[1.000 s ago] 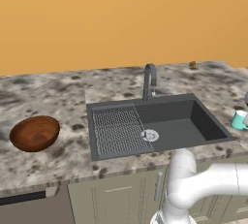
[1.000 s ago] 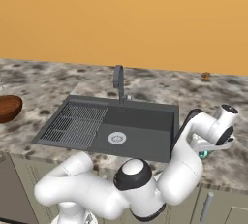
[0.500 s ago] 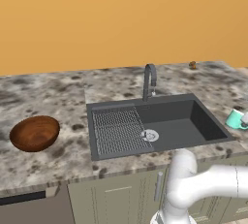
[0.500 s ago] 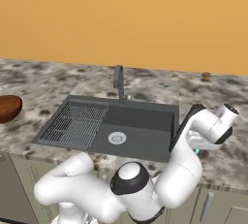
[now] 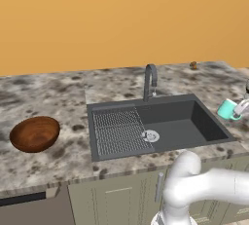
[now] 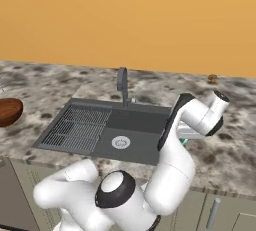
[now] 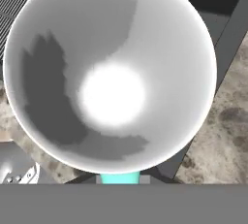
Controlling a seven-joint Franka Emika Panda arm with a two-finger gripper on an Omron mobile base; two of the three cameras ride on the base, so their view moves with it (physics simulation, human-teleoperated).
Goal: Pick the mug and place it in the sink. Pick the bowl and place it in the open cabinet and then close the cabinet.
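The mug (image 5: 227, 109), teal outside w/ a white inside, is held tilted above the far right of the speckled stone counter (image 5: 48, 92), just past the sink's (image 5: 194, 117) right rim, open mouth toward the basin. In the hand view the mug's white bowl-like inside (image 7: 111, 72) is right up against the lens, teal handle bit at the bottom. Gripper (image 5: 241, 107) is pinched on the mug, jaws pressed nearly together. Faucet (image 5: 150, 80) stands at the back edge of the sink, ribbed grid section (image 5: 119, 131) on the left, round drain (image 5: 151, 135) mid-basin. Bowl (image 5: 35, 133) rests well apart on the counter's left. Small brown item (image 5: 193, 65) by the orange wall; can't tell what it is.
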